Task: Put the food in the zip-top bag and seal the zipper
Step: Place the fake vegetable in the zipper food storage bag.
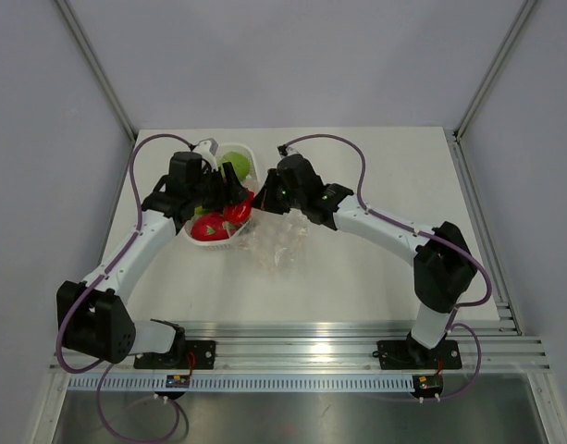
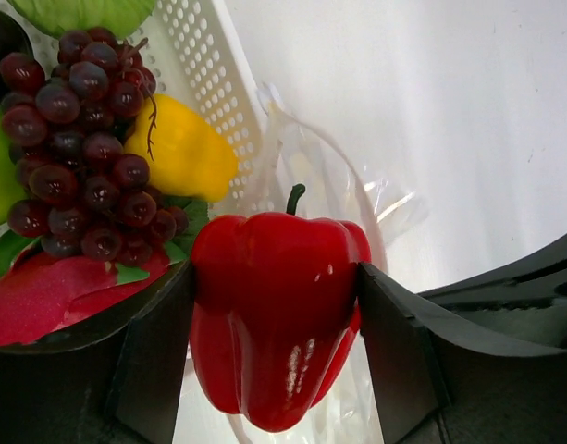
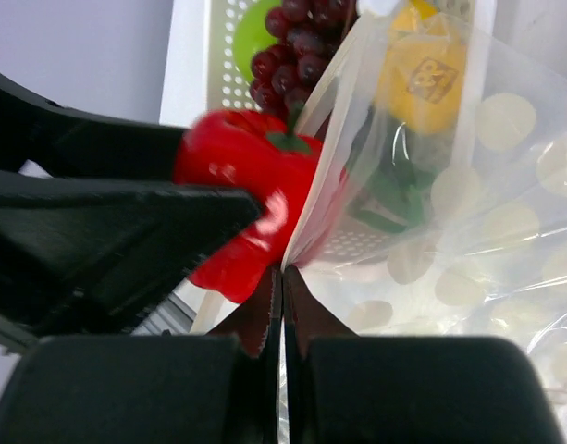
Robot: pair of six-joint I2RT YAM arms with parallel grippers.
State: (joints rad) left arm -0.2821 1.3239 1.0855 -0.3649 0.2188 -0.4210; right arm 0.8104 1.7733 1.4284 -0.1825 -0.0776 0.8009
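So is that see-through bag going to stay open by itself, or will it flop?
Probably flop. The zip-top bag looks thin and crinkly, and only the right fingers pinch its edge, so it likely sags. It seems very light, so the red bell pepper might push it aside. Its shiny film may be slippery too.

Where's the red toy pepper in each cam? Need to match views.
Top external: glossy red toy bell pepper, left of centre, at white slotted plastic basket's right rim.
Left wrist: lower centre, between black fingers.
Right wrist: left of centre, beside clear plastic zip-top bag.
Shared landmark: that basket.
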